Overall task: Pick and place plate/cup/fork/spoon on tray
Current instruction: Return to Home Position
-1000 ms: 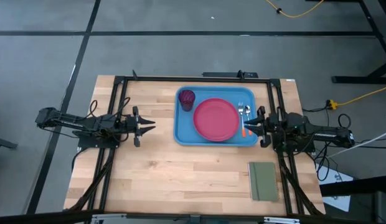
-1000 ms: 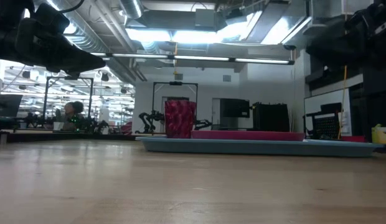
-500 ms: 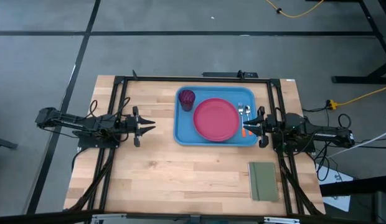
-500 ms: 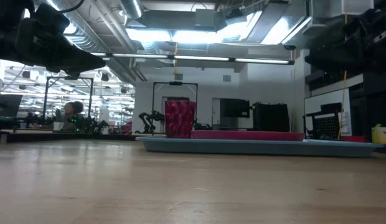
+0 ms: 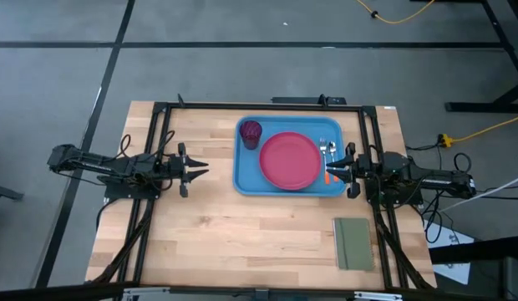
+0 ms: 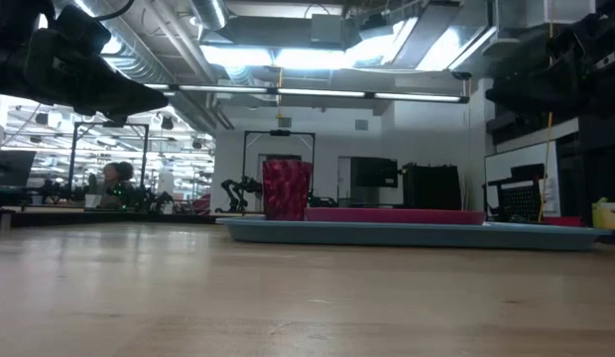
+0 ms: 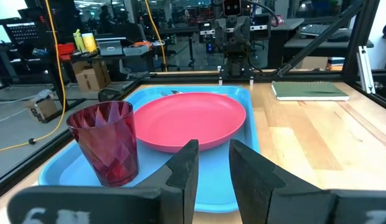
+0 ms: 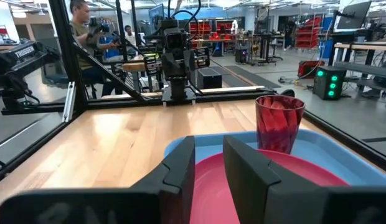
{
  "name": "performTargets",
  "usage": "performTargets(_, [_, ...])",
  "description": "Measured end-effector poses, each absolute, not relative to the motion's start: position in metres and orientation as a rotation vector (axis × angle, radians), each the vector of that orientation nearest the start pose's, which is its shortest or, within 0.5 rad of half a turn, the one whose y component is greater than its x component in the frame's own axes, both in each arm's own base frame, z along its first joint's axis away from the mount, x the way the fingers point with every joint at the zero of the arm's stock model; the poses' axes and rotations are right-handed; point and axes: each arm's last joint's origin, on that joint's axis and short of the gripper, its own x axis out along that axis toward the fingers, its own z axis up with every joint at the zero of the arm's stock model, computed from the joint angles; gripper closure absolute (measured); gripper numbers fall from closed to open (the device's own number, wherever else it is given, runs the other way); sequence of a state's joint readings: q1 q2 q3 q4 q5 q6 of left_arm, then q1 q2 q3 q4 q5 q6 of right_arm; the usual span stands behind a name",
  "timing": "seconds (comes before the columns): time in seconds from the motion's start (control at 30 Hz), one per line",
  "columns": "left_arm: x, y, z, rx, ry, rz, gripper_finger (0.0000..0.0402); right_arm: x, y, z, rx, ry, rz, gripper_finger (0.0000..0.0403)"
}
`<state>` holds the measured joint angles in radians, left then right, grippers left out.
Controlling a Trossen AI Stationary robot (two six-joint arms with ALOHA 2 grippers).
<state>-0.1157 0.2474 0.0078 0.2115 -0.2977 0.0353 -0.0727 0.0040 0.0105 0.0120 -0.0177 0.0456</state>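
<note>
- The left gripper (image 5: pixel 199 170) hovers above bare wood well apart from the large bright blue rectangular plastic tray (image 5: pixel 245 179), fingers slightly parted, holding nothing.
- The right gripper (image 5: pixel 332 171) hangs at the tray's opposite edge, fingers narrowly parted and empty.
- On the tray, the round flat pink-red plastic plate (image 5: pixel 290 160) lies in the middle; it looks light and stiff, best taken by the rim.
- The small dark magenta tumbler cup (image 5: pixel 251 132) stands upright in a far corner; probably light and slippery.
- The orange-handled metal fork (image 5: pixel 323 158) and spoon (image 5: pixel 332 159) lie beside the plate; thin, so best pinched across the handle.
</note>
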Motion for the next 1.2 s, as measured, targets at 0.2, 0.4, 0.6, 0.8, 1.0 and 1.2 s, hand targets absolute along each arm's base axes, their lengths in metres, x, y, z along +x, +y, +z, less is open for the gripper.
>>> performTargets(0.2, [0.112,-0.004,0.166,0.041,0.030,0.182,0.0319,0.097,-0.007,0.168,0.036,-0.020,-0.055,0.0315])
performTargets(0.4, [0.107,-0.004,0.178,0.013,-0.101,0.189,0.0319,0.097,-0.007,0.168,0.050,-0.019,-0.054,0.0315])
performTargets(0.6, [0.103,-0.003,0.164,0.042,0.036,0.186,0.0319,0.097,-0.007,0.168,0.096,-0.022,-0.054,0.0315])
performTargets(0.8, [0.098,-0.006,0.169,0.029,-0.026,0.157,0.0319,0.097,-0.007,0.168,0.098,-0.022,-0.053,0.0315])
performTargets(1.0, [0.096,-0.009,0.174,0.014,-0.082,0.122,0.0319,0.097,-0.007,0.169,0.099,-0.025,-0.053,0.0315])
performTargets(1.2, [0.096,-0.008,0.171,0.022,-0.056,0.124,0.0319,0.097,-0.007,0.169,0.099,-0.026,-0.053,0.0315])
